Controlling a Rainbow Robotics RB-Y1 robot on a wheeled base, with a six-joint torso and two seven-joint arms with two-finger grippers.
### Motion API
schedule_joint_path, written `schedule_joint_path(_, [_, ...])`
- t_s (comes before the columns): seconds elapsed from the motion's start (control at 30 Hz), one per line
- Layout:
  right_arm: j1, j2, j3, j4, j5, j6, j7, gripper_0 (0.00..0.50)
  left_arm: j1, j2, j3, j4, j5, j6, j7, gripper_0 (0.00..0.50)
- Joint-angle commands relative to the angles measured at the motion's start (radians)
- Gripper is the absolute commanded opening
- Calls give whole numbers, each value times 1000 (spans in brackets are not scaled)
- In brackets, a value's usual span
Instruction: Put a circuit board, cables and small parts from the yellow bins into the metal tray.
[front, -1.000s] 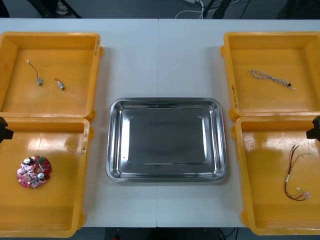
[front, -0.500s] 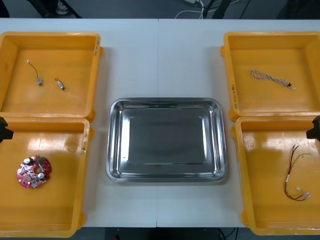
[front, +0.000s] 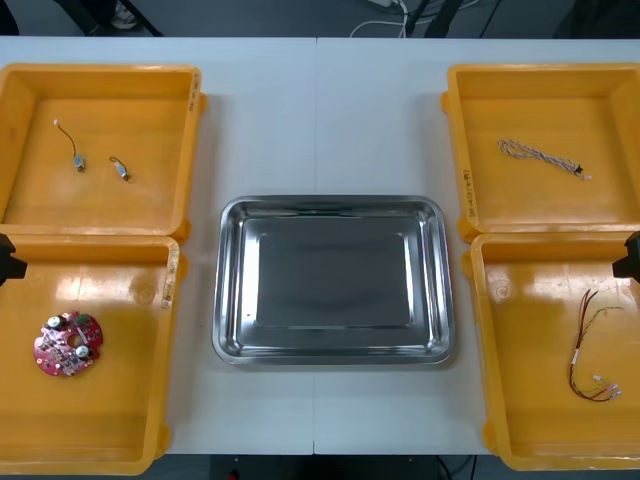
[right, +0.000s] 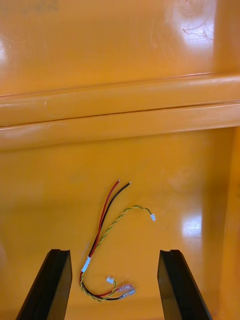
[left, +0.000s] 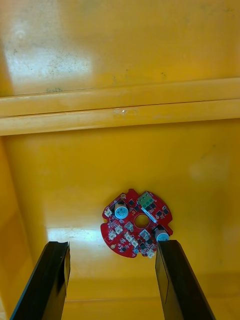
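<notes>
The bare metal tray lies at the table's middle with nothing inside. A round red circuit board rests in the near left yellow bin. My left gripper hovers open above it, and the circuit board sits just past the gap between the fingers. A red and yellow cable lies in the near right bin. Over it my right gripper stands open, with the cable running between its fingers.
Two small metal parts with short wires lie in the far left bin. A twisted blue and white cable is in the far right bin. Bin walls stand just beyond both grippers.
</notes>
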Motion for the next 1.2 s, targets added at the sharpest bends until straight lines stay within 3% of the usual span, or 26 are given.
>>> schedule_joint_path(0.03, [9, -47, -35, -25, 2, 6, 7, 500, 16, 24, 24, -31, 8, 5, -48, 500])
schedule_joint_path(0.83, [9, -47, -35, -25, 2, 6, 7, 500, 31, 8, 17, -14, 8, 5, -48, 500])
schedule_joint_path(1.2, [-8, -47, -71, -32, 16, 6, 7, 500, 23, 44, -9, -15, 15, 5, -68, 500])
